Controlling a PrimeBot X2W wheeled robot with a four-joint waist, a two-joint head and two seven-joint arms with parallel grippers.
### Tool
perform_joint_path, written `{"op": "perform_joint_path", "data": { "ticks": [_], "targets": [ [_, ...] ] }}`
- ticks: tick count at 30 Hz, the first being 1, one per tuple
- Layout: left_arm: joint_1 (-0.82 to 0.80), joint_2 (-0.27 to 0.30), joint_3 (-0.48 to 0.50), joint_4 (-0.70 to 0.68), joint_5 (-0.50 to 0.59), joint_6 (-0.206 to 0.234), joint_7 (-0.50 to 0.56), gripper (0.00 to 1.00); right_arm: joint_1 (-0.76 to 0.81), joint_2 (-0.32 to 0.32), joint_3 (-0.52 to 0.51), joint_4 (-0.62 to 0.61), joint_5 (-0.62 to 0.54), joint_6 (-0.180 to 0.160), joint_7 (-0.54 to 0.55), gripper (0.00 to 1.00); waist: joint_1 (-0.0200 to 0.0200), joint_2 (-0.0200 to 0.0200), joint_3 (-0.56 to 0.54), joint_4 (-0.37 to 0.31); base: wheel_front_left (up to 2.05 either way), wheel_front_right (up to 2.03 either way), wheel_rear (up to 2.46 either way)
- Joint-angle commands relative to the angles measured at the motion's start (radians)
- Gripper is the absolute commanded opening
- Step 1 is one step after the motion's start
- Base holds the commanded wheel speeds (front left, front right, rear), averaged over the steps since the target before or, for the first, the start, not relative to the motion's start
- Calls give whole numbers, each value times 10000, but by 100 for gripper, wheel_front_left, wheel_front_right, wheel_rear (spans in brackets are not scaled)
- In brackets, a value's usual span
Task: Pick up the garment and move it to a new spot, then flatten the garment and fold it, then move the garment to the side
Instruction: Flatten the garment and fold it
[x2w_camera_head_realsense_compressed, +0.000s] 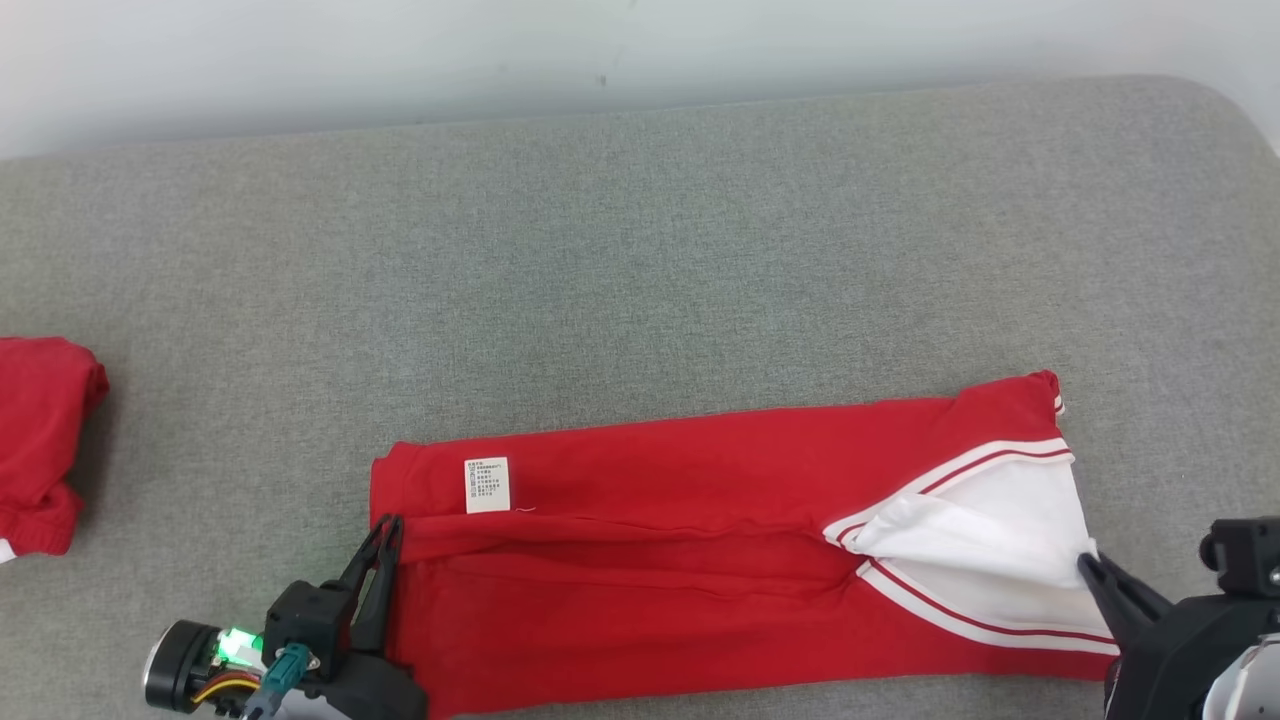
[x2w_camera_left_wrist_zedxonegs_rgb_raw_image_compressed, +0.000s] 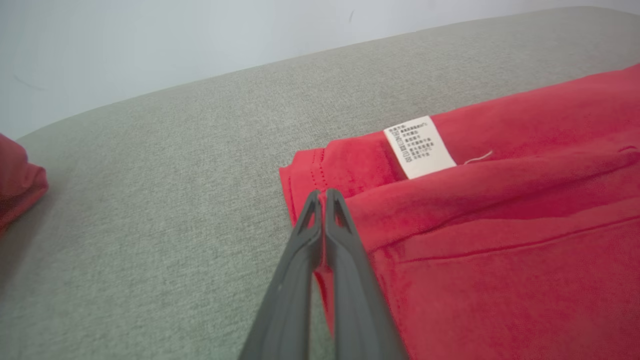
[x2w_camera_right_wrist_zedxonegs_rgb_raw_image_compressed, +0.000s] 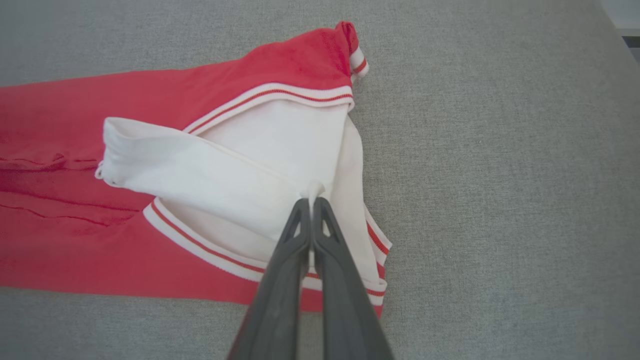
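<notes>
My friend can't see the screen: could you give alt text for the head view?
A red garment with white striped trim lies folded lengthwise on a grey cushioned surface. The left gripper is shut on its left edge, the right gripper on its white end. Another red cloth lies far left.

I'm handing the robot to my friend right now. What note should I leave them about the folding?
Left gripper: shut on the left edge of the red garment, near the label.
Right gripper: shut on the white part at the garment's right end.
The garment lies stretched out long on the grey cushion. A second red cloth sits at the far left.
Done: it looks laid out and folded once lengthwise.
Left: finish folding, then move it aside.
</notes>
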Motion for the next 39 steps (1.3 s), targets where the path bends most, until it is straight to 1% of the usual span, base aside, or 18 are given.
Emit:
{"op": "perform_joint_path", "data": {
  "ticks": [1, 2, 3, 4, 9, 10, 14, 17, 20, 22, 25, 31, 34, 39],
  "targets": [
    [191, -102, 116, 80, 57, -49, -30, 43, 104, -84, 70, 195, -134, -27, -97, 0, 1, 1, -37, -10, 0, 0, 0],
    [237, -157, 200, 121, 50, -10, -30, 78, 104, -96, 87, 282, -164, -25, -161, 0, 1, 1, -58, -13, 0, 0, 0],
    [294, -214, 263, 153, 27, -10, -30, 100, 86, -85, 77, 362, -218, -25, -209, 49, 1, 1, -82, -17, 0, 0, 0],
    [319, -255, 336, 159, 60, -8, -30, 100, 60, -33, 30, 439, -228, -25, -291, 100, 1, 1, -108, -20, 0, 0, 0],
    [748, -509, 925, -99, 217, 104, -30, 100, 91, 115, 30, 646, -166, -25, -622, 100, 1, 1, -365, -5, 0, 0, 0],
    [748, -509, 925, -99, 217, 104, -30, 100, 91, 115, 30, 646, -166, -25, -622, 100, 1, 1, -365, -5, 0, 0, 0],
    [1399, -906, 1848, -659, 271, 252, -31, 100, 176, 233, -105, 679, -96, -25, -873, 100, 1, 1, -696, 57, 0, 0, 0],
    [1984, -1299, 2721, -1340, 475, 160, -31, 100, 111, 289, -209, 683, -64, -25, -1084, 100, 1, 1, -953, 108, 0, 0, 0],
    [2655, -1800, 3661, -2100, 737, -44, -31, 100, 52, 401, -336, 771, -30, -26, -1310, 100, 1, 1, -1213, 157, 0, 0, 0],
    [3118, -2135, 4101, -2506, 1008, -113, -31, 100, 27, 506, -430, 898, 0, -26, -1490, 100, 1, 1, -1376, 196, 0, 0, 0],
    [3596, -2549, 4660, -3005, 1296, -409, -31, 100, -26, 612, -562, 1295, -36, -26, -1773, 100, 1, 1, -1549, 251, 0, 0, 0],
    [4152, -3237, 5520, -3340, 1652, -1357, -31, 100, -448, 801, -749, 2593, 27, -26, -2397, 100, 1, 1, -1747, 393, 0, 0, 0],
    [4310, -3490, 5806, -3333, 1783, -1744, -31, 100, -697, 690, -828, 3243, 76, -26, -2597, 100, 1, 1, -1770, 492, 0, 0, 0],
    [4559, -3783, 6159, -3365, 1742, -2190, -31, 100, -1232, 477, -882, 4164, 225, -26, -2752, 100, 1, 1, -1680, 611, 0, 0, 0]
  ]
}}
